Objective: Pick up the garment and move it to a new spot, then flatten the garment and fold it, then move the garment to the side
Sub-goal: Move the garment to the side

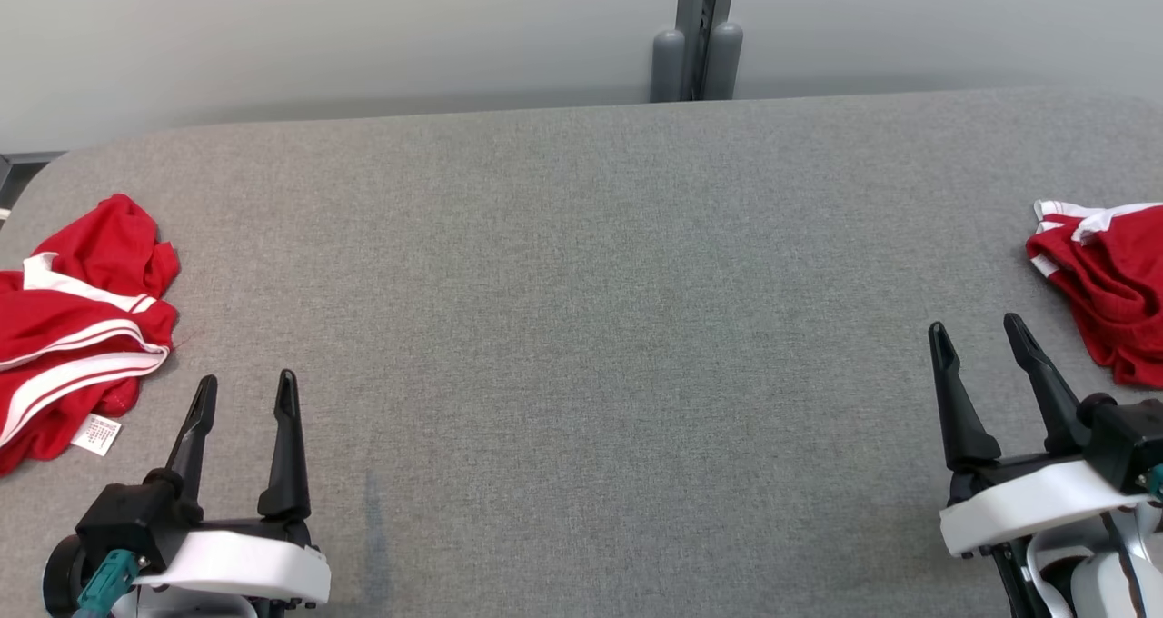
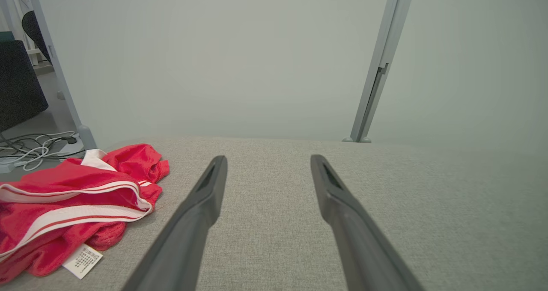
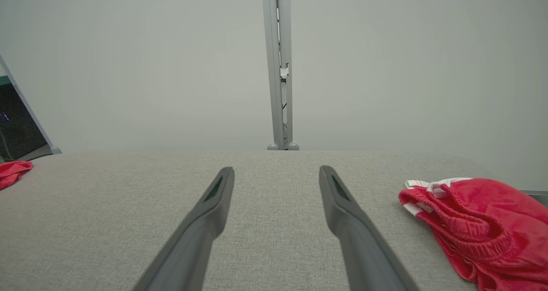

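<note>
**Q:** Tool status?

**A:** I hold left tool (image 1: 247, 380) and right tool (image 1: 974, 323) wide open, empty, flanking the desk (image 1: 581, 282) middle, likely reserved for flattening. Crumpled left red garment (image 1: 82, 327) and right red garment (image 1: 1104, 291) lie outboard, untouched.

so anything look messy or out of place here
A crumpled red garment with white stripes lies at the left edge of the grey fabric table, white label sticking out; a second crumpled red garment sits heaped at the right edge.

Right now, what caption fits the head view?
Open left pincer and right pincer above a table, left red garment and right red garment crumpled at its ends.
</note>
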You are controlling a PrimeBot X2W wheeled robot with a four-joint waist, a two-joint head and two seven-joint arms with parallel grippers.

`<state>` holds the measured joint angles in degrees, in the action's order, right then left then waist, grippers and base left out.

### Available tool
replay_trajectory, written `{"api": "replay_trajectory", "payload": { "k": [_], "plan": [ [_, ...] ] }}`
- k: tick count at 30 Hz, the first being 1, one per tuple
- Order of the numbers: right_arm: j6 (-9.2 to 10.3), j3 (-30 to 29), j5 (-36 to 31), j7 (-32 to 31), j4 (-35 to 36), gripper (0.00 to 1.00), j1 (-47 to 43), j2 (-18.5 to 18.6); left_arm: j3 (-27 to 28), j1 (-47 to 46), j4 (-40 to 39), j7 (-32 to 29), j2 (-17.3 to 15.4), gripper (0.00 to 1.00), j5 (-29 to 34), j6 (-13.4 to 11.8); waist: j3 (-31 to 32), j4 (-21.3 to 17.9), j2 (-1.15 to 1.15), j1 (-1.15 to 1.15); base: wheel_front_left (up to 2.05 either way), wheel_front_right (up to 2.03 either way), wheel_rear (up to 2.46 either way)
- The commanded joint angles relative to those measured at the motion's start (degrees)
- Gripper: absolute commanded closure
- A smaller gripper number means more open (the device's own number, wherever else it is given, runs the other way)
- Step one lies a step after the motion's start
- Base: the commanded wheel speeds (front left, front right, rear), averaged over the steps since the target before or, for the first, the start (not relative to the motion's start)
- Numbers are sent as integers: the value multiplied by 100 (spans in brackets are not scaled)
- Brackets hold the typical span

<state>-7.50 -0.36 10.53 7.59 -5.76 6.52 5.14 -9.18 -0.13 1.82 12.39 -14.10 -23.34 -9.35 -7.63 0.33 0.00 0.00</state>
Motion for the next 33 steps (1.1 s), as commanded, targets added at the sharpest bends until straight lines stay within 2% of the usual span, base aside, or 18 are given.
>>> {"api": "replay_trajectory", "payload": {
  "k": [1,15,33],
  "plan": [
    [1,-39,-28,-45,72,0,-94,1,27,38,9,42,-42,0,-42,39,49,-4,0,0,0,0,0],
    [0,-241,-165,-399,626,0,-865,-125,-107,382,185,-75,-125,0,-117,110,509,-6,0,0,0,0,0],
    [0,-273,-172,-487,841,0,-1124,-181,-207,475,134,-293,-219,0,-135,14,668,-66,0,0,0,0,0]
  ]
}}
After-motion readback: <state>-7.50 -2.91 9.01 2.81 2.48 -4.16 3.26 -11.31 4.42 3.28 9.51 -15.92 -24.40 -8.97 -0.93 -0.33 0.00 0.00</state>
